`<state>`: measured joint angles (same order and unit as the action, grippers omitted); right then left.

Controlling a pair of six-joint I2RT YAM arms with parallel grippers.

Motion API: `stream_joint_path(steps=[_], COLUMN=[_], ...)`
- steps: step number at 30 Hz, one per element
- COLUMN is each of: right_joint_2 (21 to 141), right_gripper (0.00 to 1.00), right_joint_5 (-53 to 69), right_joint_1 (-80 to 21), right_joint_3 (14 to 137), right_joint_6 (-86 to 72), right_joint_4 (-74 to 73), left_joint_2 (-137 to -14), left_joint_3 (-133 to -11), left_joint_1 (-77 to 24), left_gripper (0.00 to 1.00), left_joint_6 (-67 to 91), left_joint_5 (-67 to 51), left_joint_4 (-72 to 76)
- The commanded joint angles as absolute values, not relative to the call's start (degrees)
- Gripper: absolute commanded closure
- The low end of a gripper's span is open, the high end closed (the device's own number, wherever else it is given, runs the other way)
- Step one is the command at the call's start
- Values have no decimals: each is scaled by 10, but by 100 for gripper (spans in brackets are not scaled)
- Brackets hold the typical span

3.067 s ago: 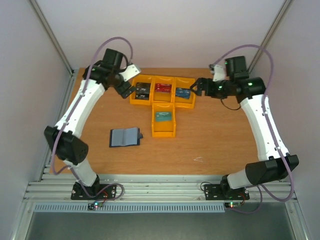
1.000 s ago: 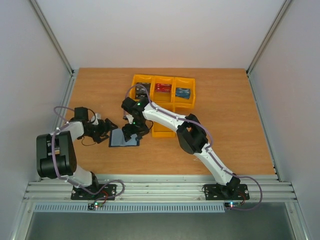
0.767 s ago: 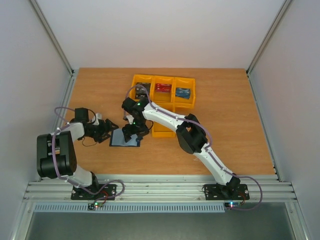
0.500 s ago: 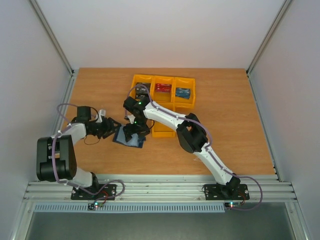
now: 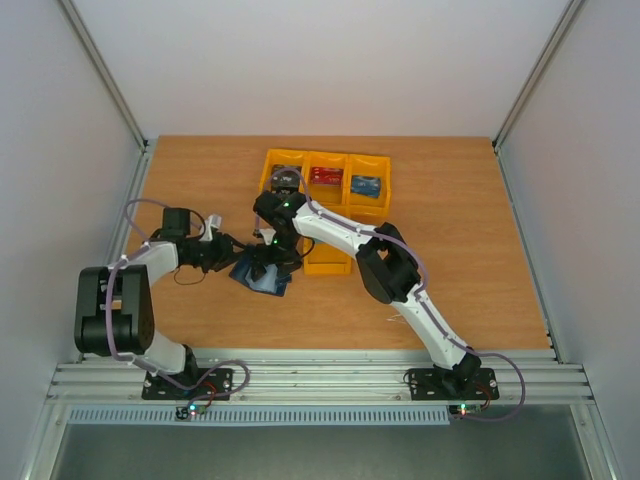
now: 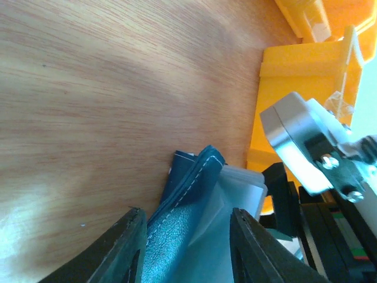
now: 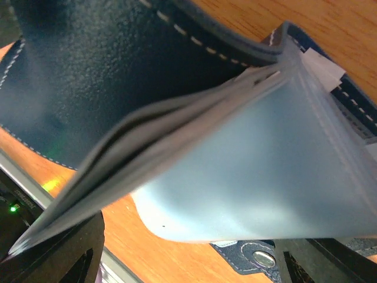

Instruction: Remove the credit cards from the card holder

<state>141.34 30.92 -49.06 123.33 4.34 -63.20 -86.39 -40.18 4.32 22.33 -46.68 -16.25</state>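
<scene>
Both my grippers meet at the card holder (image 5: pixel 262 278), tilted up on the table (image 5: pixel 450 260): left gripper (image 6: pixel 185 253) straddling its cover (image 6: pixel 177 233), right gripper (image 5: pixel 270 260) its sleeves (image 7: pixel 235 177), clamping unclear. I'd steady the cover, parting sleeves slowly.

The left arm (image 5: pixel 160 256) and right arm (image 5: pixel 335 230) are alike: smooth white tubular links joined by bulky matte-black joint housings. Each ends in a black base plate (image 5: pixel 192 381) at the near edge, with small green and red lights (image 5: pixel 190 410) beside it. A thin purple cable (image 5: pixel 131 213) runs along each arm in loose loops. A green light (image 5: pixel 281 205) glows on the right arm's far black housing. The left gripper (image 6: pixel 188 242) has black wedge-shaped fingers (image 6: pixel 126 250). The right gripper (image 7: pixel 188 259) carries a silver-grey block (image 6: pixel 294 147) fixed with two bright screws (image 6: pixel 326 161).
</scene>
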Motion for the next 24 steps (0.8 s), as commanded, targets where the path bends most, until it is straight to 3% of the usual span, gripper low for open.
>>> stream_joint_path(steps=[1,6,18,24], right_joint_2=[1410,1402,1380,1392], right_gripper=[22,26,37,45], right_joint_5=[311,317,348,351], right_joint_1=[-490,-486,-462,-459], right_joint_3=[1204,1189,1136,1146], right_joint_6=[30,23,-38,-51], right_joint_4=[-581,-560,-491,-490], left_joint_2=[-888,-891,-839,-863], left_joint_3=[-415,-420,-383,-387], left_joint_1=[25,20,19,20], left_gripper=[61,63,36,38], left_joint_6=[196,169,139,140], left_joint_5=[-456,-423,-465,-465], left_joint_4=[-203,-220,-189,-192])
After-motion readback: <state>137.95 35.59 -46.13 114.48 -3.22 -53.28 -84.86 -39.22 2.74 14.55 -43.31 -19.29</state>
